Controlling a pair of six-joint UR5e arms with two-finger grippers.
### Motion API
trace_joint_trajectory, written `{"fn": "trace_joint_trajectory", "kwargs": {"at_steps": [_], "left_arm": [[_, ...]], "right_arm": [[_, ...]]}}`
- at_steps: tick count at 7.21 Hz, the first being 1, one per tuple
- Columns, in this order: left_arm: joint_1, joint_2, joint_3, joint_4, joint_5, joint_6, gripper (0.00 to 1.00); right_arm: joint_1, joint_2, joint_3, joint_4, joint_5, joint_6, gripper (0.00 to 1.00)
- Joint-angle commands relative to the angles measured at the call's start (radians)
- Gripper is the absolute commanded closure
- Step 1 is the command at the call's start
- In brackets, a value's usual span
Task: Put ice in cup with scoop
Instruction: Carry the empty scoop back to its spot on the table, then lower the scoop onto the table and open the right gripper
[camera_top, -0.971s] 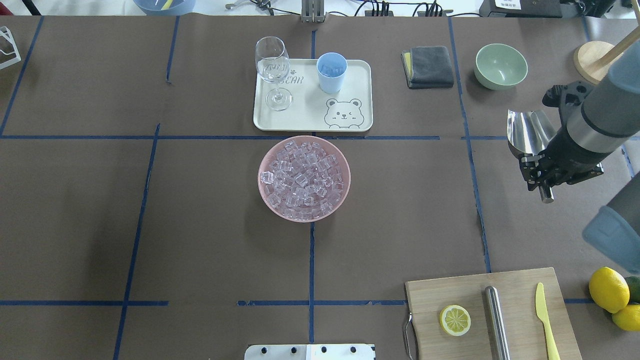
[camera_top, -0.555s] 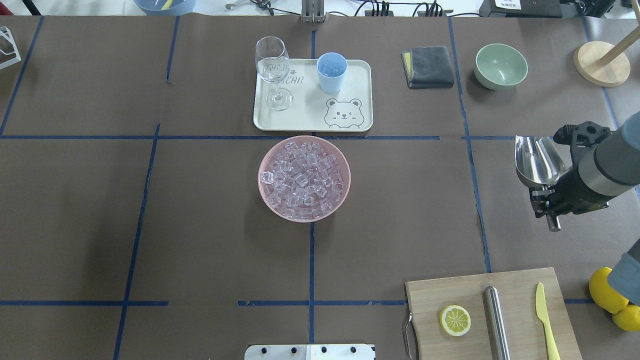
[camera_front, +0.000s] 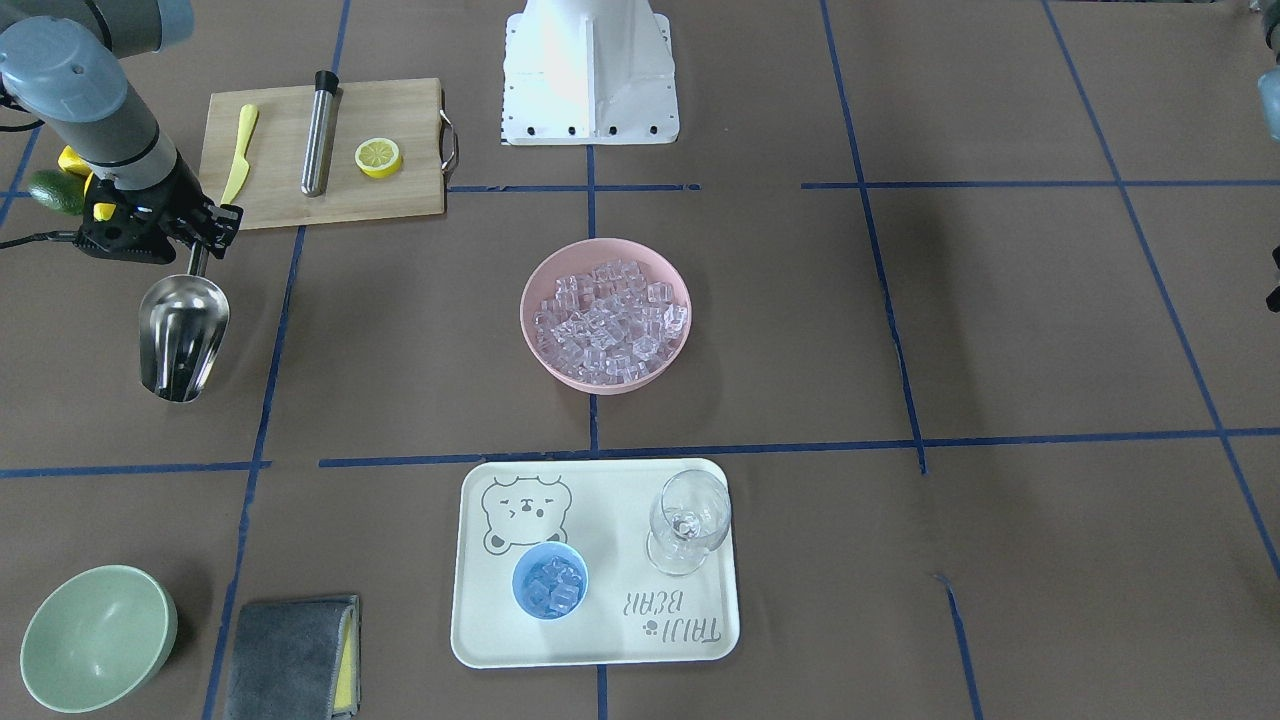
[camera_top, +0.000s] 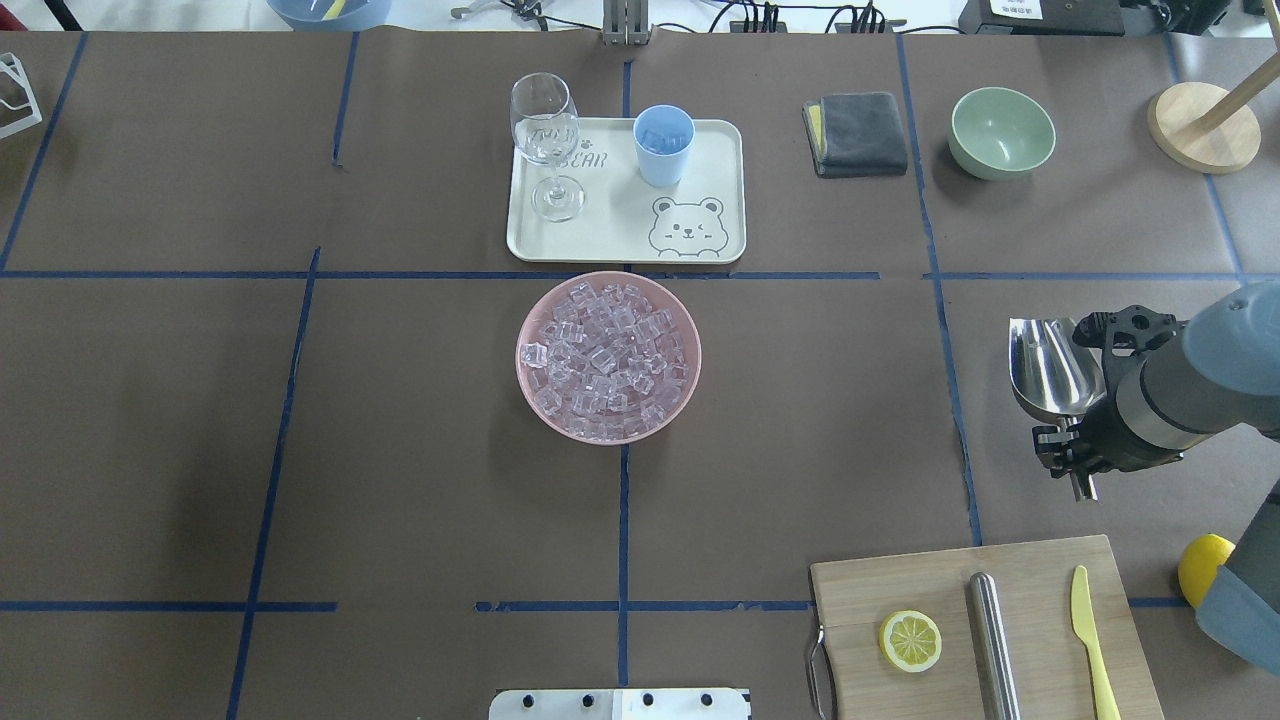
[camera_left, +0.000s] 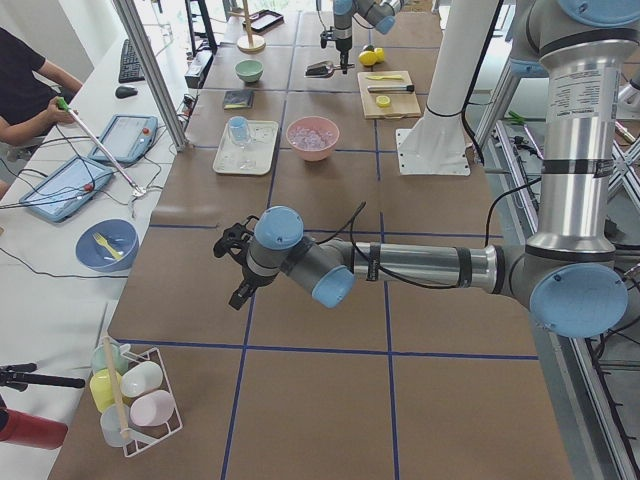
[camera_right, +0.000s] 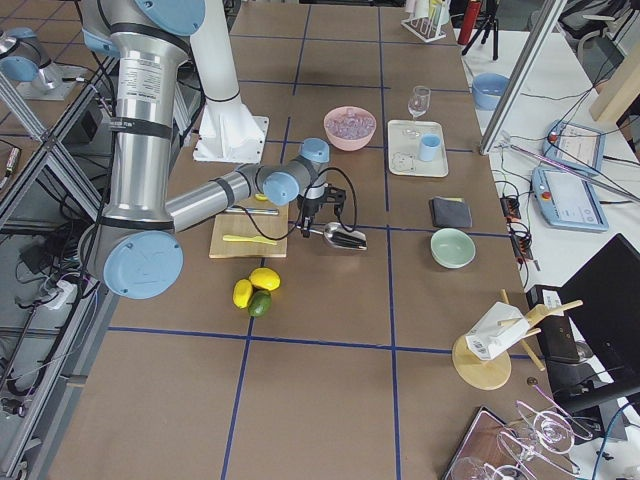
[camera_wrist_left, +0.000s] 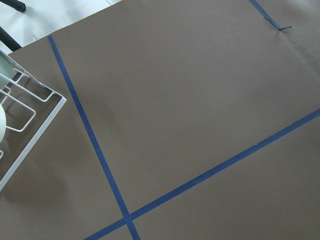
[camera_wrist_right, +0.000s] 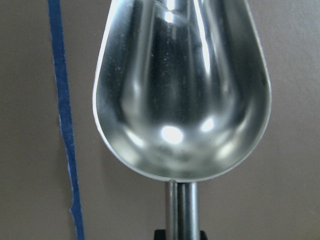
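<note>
My right gripper (camera_top: 1072, 452) is shut on the handle of the shiny steel scoop (camera_top: 1050, 372), at the right side of the table. The scoop (camera_wrist_right: 182, 90) is empty, trough up, low over the brown paper; it also shows in the front view (camera_front: 183, 335). The ice (camera_top: 606, 355) lies heaped in a pink bowl (camera_top: 530, 395) at the table's middle. The light-blue cup (camera_top: 663, 145) stands on the white tray (camera_top: 620, 240) and holds some ice cubes (camera_front: 551, 586). My left gripper (camera_left: 235, 265) shows only in the exterior left view, far from these; it is open and empty.
A wine glass (camera_top: 547, 140) stands on the tray beside the cup. A grey cloth (camera_top: 857, 132) and pale green bowl (camera_top: 1001, 130) lie at the far right. A cutting board (camera_top: 985, 630) with lemon half, steel tube and yellow knife is near the scoop. A lemon (camera_top: 1205, 565) sits by it.
My right arm has carried the scoop back toward the robot's side, from beside the green bowl's area to nearer the cutting board. The bowl, cup and tray have not moved.
</note>
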Motion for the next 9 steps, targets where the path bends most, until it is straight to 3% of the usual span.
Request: {"fn": "trace_joint_trajectory", "kwargs": {"at_steps": [1,3,4,5,6,7,9], "left_arm": [[0.000,0.000,0.000,0.000,0.001,0.000,0.00],[0.000,0.000,0.000,-0.002,0.003,0.000,0.00],[0.000,0.000,-0.001,-0.002,0.003,0.000,0.00],[0.000,0.000,-0.001,-0.002,0.003,0.000,0.00],[0.000,0.000,-0.003,-0.002,0.003,0.000,0.00],[0.000,0.000,-0.003,-0.002,0.001,0.000,0.00],[0.000,0.000,-0.003,0.000,0.000,0.000,0.00]], "right_arm": [[-0.005,0.000,-0.014,0.016,0.002,0.000,1.00],[-0.008,0.002,-0.012,0.016,0.004,0.000,1.00],[-0.006,0.002,-0.020,0.016,0.006,-0.012,0.90],[-0.008,0.005,-0.024,0.016,0.006,-0.011,0.59],[-0.008,0.008,-0.026,0.016,0.004,-0.011,0.07],[-0.006,0.011,-0.023,0.018,0.004,-0.005,0.00],[-0.005,0.017,-0.001,0.018,0.009,-0.014,0.00]]}}
